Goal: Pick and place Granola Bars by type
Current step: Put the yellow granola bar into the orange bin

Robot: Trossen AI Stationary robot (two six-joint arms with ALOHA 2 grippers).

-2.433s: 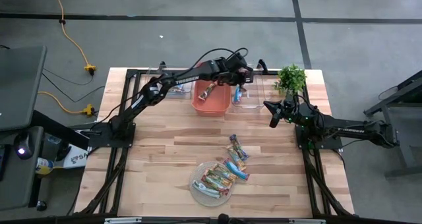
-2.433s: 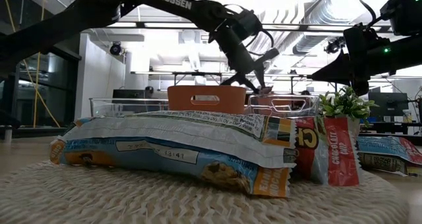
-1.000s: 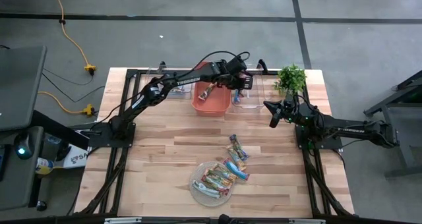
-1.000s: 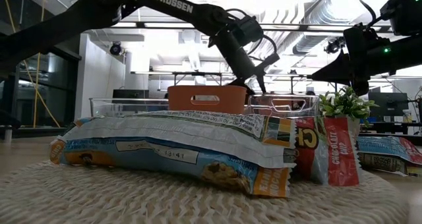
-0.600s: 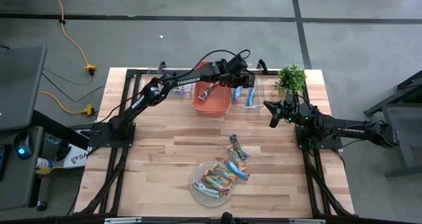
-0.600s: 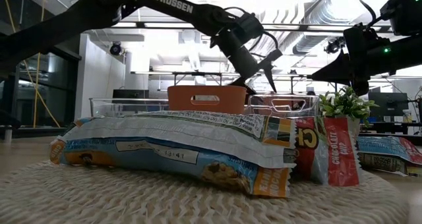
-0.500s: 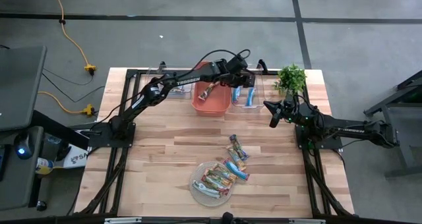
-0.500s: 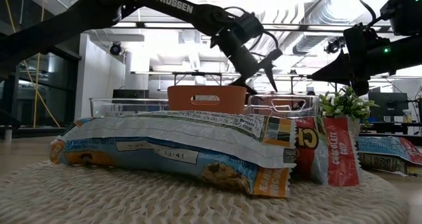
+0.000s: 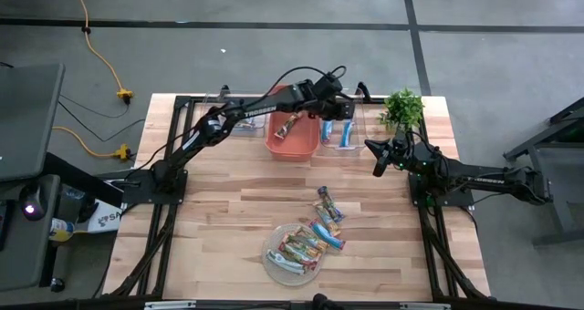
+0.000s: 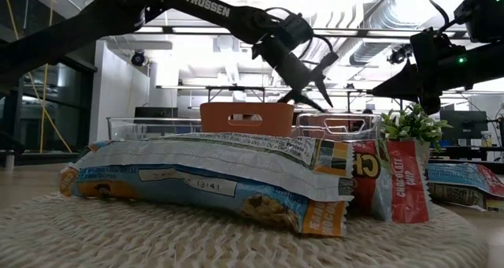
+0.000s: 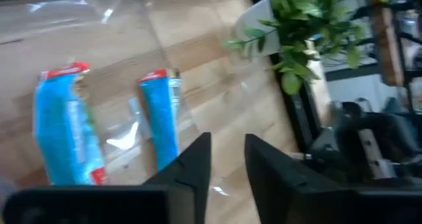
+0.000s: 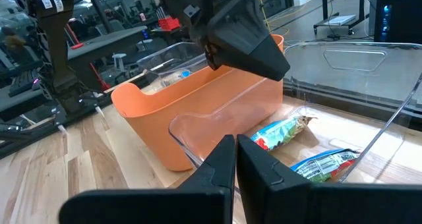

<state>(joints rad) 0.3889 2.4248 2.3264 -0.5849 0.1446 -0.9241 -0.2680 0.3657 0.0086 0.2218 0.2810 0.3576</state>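
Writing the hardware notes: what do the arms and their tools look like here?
Both arms are dark, near-black jointed links. The left arm carries white TROSSEN lettering, and thin black cables loop over its wrist. Its tool ends in two flat, tapered dark fingers. The right arm has a small green light near the wrist, and its tool has the same dark, wedge-shaped fingers.

Bare table (image 9: 228, 210) lies open before me; my left pincer (image 9: 339, 103) hangs over the clear bin (image 9: 351, 146) (plant (image 9: 402, 108) beside it).
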